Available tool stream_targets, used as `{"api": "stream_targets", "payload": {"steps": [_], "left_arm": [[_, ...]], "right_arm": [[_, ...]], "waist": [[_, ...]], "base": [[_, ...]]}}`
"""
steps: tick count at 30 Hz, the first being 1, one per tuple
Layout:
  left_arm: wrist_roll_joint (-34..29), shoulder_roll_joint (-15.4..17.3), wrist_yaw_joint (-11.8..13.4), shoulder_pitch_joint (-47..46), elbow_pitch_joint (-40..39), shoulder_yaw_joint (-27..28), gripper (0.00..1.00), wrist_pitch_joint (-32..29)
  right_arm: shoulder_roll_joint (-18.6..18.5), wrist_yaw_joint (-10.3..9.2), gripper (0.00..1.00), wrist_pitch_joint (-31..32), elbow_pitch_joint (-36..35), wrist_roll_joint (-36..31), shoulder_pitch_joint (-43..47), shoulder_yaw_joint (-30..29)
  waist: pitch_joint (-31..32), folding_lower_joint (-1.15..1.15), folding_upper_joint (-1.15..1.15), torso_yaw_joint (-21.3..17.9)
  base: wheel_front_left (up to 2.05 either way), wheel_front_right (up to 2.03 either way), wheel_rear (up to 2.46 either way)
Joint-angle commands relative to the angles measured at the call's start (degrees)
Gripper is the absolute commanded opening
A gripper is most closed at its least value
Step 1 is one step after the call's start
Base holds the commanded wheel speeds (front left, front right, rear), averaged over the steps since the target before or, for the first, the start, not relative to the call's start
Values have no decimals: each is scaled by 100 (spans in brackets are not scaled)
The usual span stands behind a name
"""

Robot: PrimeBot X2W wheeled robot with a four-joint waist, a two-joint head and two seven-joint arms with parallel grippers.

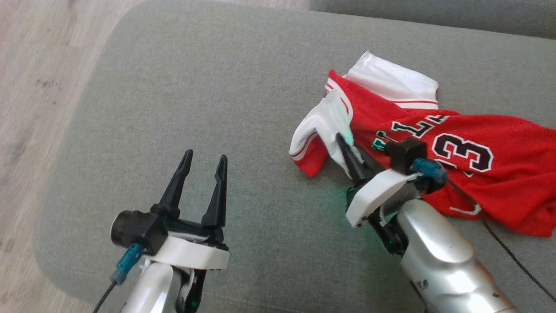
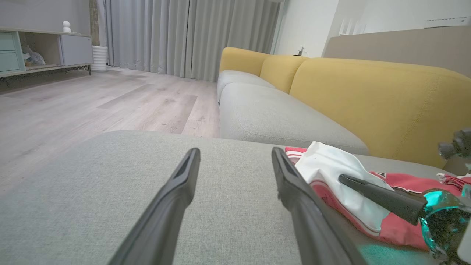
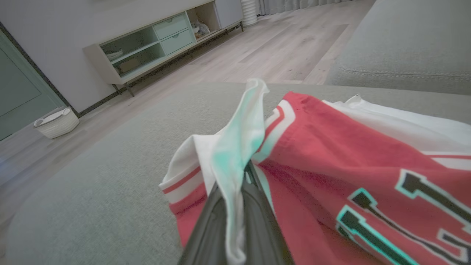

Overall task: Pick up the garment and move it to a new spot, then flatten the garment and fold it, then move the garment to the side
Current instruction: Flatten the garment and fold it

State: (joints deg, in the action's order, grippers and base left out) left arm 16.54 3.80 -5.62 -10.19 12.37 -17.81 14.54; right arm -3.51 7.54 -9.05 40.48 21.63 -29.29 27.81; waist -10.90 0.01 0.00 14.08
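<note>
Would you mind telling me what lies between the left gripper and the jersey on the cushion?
In the head view, only a bare stretch of the grey cushion lies between the left gripper and the jersey.

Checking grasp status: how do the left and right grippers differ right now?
The left gripper has its fingers spread open; the right gripper has them shut. The left gripper holds nothing, over bare grey cushion; the right gripper pinches a white fold of the red jersey. Both have long dark fingers.
</note>
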Motion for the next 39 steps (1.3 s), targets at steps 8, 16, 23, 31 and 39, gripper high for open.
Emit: {"api": "stream_targets", "payload": {"steps": [8,16,23,31,39], "left_arm": [[-147,-19,-75,-30,-137,427,100,46],[-195,-30,-109,159,-86,503,100,46],[-267,-16,-130,265,-106,538,100,46],[-315,29,-152,199,-180,523,100,46],[-298,66,-166,-36,-268,541,100,46]], "right_arm": [[63,-5,0,-344,-544,-60,149,1118],[63,-5,0,-96,-1045,2,598,2387],[63,-5,100,120,-1042,-34,815,2920],[63,-5,100,-469,-1286,-336,847,967],[63,-5,100,-589,-2066,-1185,1650,-1628]], "waist": [[386,-1,0,-327],[760,-1,0,-486],[989,-1,0,-620],[1057,-1,0,-1092],[811,-1,0,-1733]], "base": [[0,0,0],[0,0,0],[0,0,0],[0,0,0],[0,0,0]]}}
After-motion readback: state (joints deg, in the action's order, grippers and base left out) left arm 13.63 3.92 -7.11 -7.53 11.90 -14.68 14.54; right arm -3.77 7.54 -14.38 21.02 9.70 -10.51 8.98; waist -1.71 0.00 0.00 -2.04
